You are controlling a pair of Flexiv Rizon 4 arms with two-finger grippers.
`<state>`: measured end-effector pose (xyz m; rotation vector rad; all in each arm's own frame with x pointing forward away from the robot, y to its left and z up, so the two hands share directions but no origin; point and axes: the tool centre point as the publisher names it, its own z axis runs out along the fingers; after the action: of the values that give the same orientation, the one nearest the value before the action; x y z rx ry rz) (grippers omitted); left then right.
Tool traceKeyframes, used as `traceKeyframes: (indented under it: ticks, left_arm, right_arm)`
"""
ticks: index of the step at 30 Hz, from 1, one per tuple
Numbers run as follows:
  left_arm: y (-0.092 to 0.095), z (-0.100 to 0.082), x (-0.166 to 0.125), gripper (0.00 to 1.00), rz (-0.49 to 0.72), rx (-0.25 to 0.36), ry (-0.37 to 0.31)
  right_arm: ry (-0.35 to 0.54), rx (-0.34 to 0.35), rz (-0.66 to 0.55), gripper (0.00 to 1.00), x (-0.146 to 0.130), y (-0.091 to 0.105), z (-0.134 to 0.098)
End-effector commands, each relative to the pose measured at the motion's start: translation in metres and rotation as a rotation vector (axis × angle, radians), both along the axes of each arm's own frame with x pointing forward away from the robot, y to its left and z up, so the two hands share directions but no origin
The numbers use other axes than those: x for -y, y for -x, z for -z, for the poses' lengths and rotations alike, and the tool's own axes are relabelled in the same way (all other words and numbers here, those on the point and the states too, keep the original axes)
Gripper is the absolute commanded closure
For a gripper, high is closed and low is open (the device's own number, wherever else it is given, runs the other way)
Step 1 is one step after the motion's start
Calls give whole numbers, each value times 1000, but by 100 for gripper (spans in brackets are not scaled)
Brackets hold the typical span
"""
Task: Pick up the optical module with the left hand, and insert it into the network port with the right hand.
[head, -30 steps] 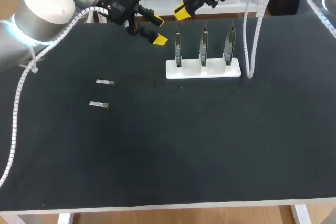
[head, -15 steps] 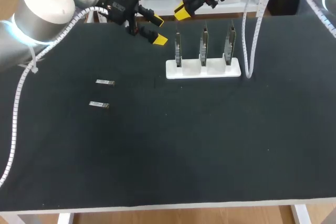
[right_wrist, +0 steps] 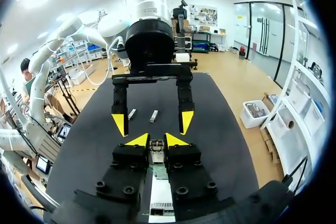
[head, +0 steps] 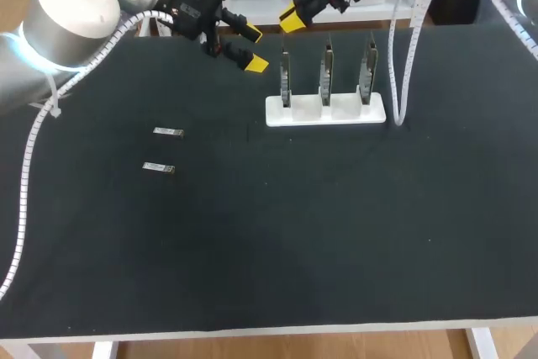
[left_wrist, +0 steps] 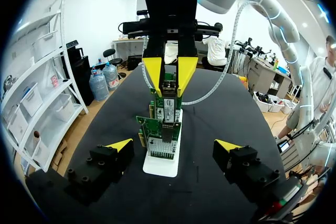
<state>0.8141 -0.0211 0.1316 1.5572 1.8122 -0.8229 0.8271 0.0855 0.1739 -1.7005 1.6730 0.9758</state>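
Black table [head: 336,250], right tool [right_wrist: 156,141] pinching module [right_wrist: 156,153]

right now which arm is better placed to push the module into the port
Right. The right gripper holds a module between its fingers, directly over the green cards in the white stand. The left gripper is open and empty, short of the stand.
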Motion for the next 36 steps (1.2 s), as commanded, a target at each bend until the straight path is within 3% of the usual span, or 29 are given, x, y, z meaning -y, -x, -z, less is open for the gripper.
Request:
traceKeyframes:
  ticks: [1,36]
  left_arm:
    - [-1,0,0,0,2,-1,-2]
    - [-1,0,0,0,2,-1,-2]
  right_arm:
    - [1,2,3,100,0,2,0]
    - [2,22,14,100,1,5,-4]
